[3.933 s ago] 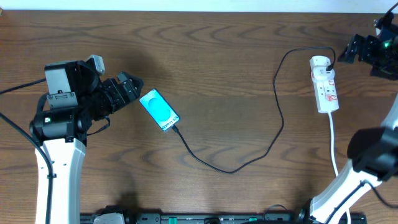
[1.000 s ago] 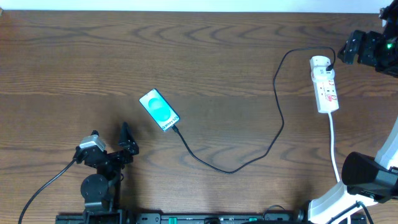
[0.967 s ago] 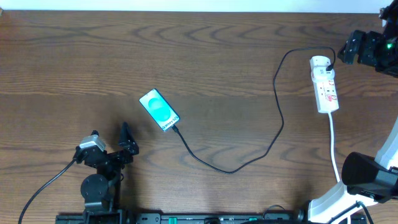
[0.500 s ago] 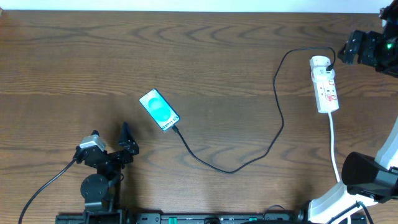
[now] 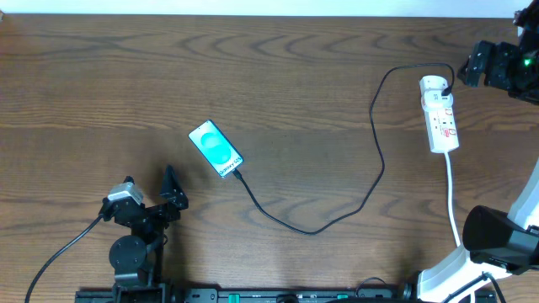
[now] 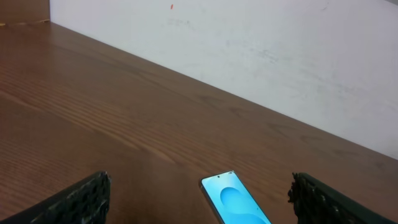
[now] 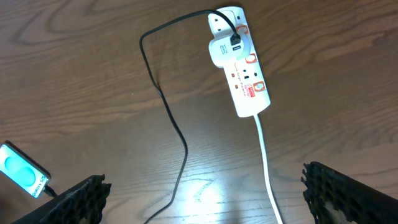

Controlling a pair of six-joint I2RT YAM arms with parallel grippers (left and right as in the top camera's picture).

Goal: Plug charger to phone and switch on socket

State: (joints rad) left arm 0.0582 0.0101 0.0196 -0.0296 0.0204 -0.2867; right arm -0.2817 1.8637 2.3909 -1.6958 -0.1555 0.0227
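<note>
While both arms hang back, the phone lies face up, screen lit, left of the table's middle, with nothing in its way. The black charger cable loops from its near end across to a white adapter on the power strip at the far right; the strip's white cord trails toward me. The left claw sits near the front edge, spread wide and empty. The right claw, just beyond the strip, also gapes with nothing in it. Whether the plug is fully seated, or the red switches are on, is too small to tell. Four seconds ago the left arm crowded the phone; now it is well clear.
</note>
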